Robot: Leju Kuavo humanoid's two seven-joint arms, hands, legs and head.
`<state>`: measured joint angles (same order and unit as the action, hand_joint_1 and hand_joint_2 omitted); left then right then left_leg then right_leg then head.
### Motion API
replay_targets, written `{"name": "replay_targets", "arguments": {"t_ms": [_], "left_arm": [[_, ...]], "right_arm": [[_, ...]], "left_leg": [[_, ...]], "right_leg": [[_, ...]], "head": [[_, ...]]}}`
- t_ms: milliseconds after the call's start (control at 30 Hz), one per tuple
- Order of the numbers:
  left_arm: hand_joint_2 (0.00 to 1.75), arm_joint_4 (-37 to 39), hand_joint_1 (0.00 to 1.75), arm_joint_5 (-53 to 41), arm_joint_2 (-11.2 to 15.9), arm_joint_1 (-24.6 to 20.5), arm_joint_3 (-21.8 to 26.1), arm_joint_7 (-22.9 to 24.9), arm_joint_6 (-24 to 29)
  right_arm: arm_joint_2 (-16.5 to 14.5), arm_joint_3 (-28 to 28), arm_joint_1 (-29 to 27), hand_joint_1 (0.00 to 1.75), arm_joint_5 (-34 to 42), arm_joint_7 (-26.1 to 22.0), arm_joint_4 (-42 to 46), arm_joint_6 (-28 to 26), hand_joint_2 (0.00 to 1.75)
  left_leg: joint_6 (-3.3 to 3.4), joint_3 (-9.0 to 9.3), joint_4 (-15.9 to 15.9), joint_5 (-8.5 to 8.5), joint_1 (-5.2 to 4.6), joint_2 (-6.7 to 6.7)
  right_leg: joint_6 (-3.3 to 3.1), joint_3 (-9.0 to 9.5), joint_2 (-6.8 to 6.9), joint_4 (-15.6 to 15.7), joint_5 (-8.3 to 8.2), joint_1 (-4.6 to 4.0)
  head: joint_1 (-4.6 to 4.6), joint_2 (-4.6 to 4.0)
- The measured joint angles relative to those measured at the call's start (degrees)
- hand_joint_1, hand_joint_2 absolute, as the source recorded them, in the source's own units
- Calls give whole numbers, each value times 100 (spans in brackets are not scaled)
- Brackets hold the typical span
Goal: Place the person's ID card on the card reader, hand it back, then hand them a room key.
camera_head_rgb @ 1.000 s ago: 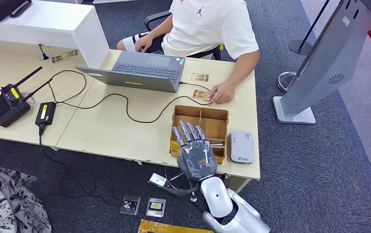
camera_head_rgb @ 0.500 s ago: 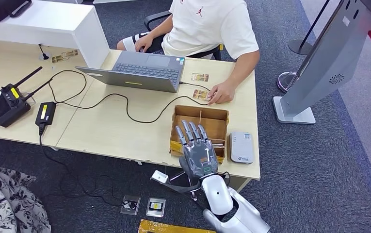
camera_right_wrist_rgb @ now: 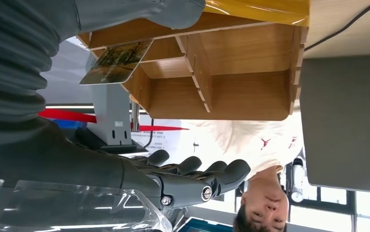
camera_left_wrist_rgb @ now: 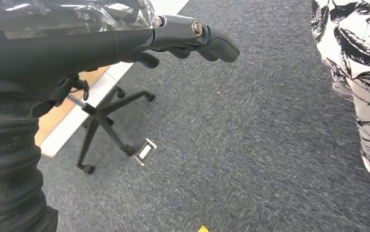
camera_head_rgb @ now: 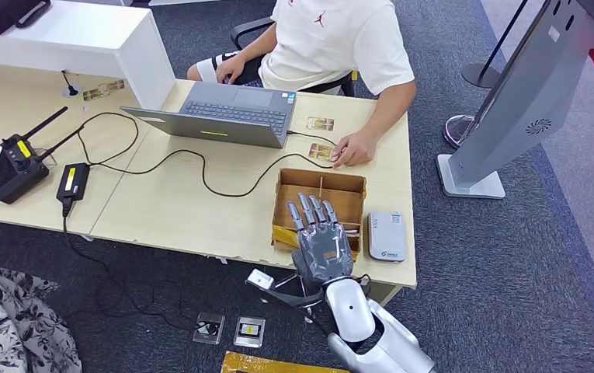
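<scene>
Wooden box (camera_head_rgb: 321, 203) sits near the desk's right end, w/ the right hand (camera_head_rgb: 321, 247) over its near edge, fingers straight, slightly spread, holding nothing. You'd best reach past it: ID card (camera_head_rgb: 321, 151) lies farther off, under the person's hand (camera_head_rgb: 353, 148). Box holds a picture card (camera_right_wrist_rgb: 116, 62) in one compartment; reader (camera_head_rgb: 386, 235) just right.

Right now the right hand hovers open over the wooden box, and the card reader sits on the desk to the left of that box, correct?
Not quite. The right hand does hover open over the wooden box, but the card reader lies to the right of the box, near the desk's edge, as the head view shows.
</scene>
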<state>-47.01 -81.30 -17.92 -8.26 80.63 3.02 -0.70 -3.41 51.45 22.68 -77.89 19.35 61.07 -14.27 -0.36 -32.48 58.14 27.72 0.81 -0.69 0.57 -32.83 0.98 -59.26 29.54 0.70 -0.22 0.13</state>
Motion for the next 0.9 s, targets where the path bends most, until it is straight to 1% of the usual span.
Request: {"name": "replay_targets", "arguments": {"t_ms": [533, 900], "left_arm": [[175, 1, 0, -506, -1, -10, -2, 51, 0], [175, 2, 0, -623, -2, -24, -2, 103, 0]], "right_arm": [[142, -95, -22, 0, 188, 17, -2, 33, 175], [214, -100, 46, 0, 343, 128, -104, 6, 175]], "left_leg": [[0, 1, 0, 0, 0, 3], [0, 1, 0, 0, 0, 5]], "right_leg": [[0, 0, -2, 0, 0, 0], [0, 0, -4, 0, 0, 0]], "head": [[1, 0], [0, 0]]}}
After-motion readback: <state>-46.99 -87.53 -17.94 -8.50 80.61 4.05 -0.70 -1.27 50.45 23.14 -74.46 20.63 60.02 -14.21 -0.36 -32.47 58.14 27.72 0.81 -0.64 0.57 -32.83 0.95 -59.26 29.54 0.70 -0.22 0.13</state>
